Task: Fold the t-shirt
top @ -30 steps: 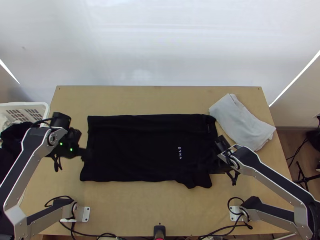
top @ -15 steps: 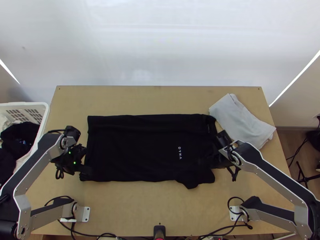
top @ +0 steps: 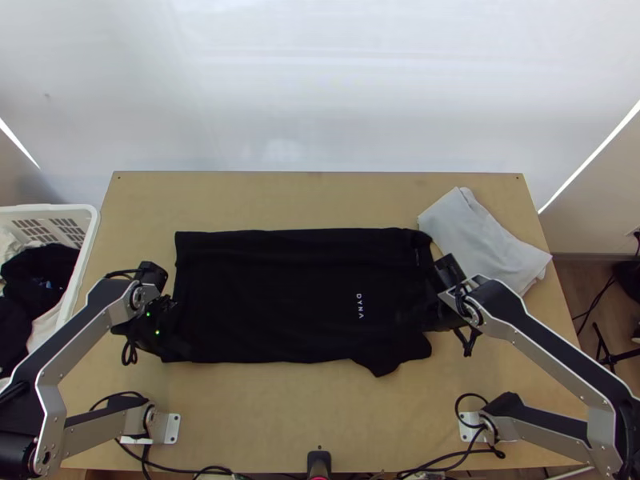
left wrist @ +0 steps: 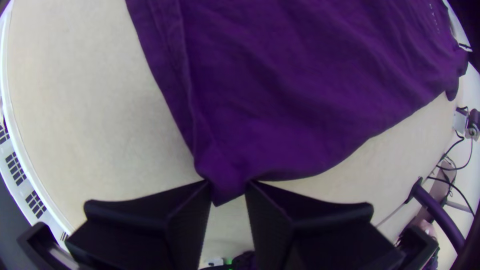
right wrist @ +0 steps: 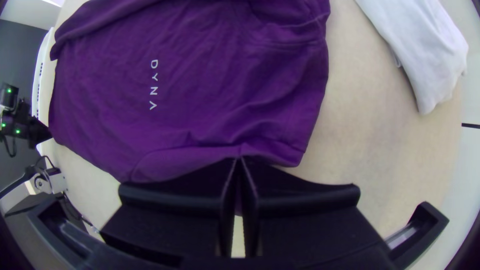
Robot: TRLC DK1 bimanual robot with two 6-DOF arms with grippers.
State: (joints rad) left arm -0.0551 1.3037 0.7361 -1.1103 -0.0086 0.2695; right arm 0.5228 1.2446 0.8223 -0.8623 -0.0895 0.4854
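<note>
Top view, and there's the t-shirt [top: 280,296], dark and spread in a broad rectangle across the middle of the table [top: 264,424], its long sides running left to right! A ridge runs along its far side, and a sleeve [top: 384,362] pokes out from the near edge towards the right-hand end. White lettering [top: 359,306] sits on the right half.

Over to my left gripper [top: 182,350], right down at the near left corner of the shirt. Left wrist view: its two fingers stand a narrow gap apart, and that corner lies between the tips, a small point of cloth poking past them. Whether they press on it, I can't tell.

And my right gripper [top: 419,320], at the shirt's right-hand end, has it! Right wrist view: the fingers are together on the t-shirt, a pinch of dark cloth between them, with creases spreading out from the tips and a bit of fabric peeking out below.

Beyond that end, a white cloth [top: 484,244] lies folded near the table's right edge. Out at the left, a white basket [top: 90,220] sits beside the table with dark clothes [top: 40,276] inside.
</note>
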